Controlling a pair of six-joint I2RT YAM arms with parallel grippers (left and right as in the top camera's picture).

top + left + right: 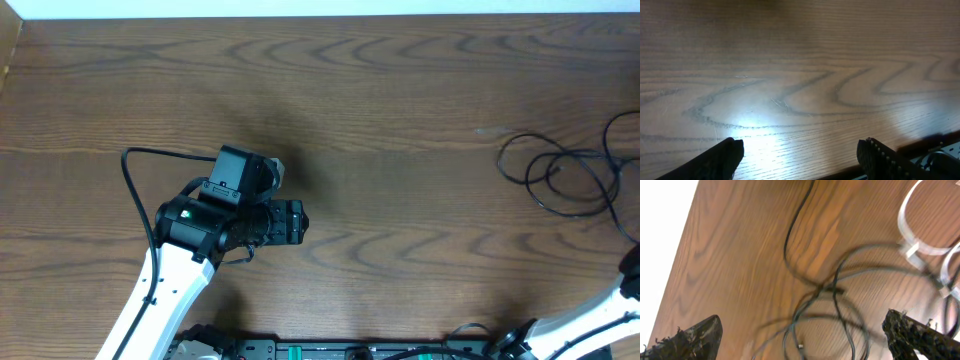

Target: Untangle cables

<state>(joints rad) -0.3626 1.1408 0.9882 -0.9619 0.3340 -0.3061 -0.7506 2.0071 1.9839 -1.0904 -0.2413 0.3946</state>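
Observation:
The black cables (560, 176) lie in overlapping loops at the table's far right edge. In the right wrist view the black loops (840, 295) cross each other on the wood, blurred, with a small plug end (800, 346) below them. A white/grey cable (912, 235) curls at the upper right of that view. My right gripper (802, 325) is open, its fingers wide apart high above the black loops and holding nothing. My left gripper (300, 222) is left of the table's middle, far from the cables. It is open and empty over bare wood (800, 150).
The wooden table (400, 90) runs to a white far edge and a raised left rim. A thick black robot wire (135, 190) arcs beside the left arm. The right arm (590, 320) enters from the bottom right corner. Equipment (330, 350) lines the near edge.

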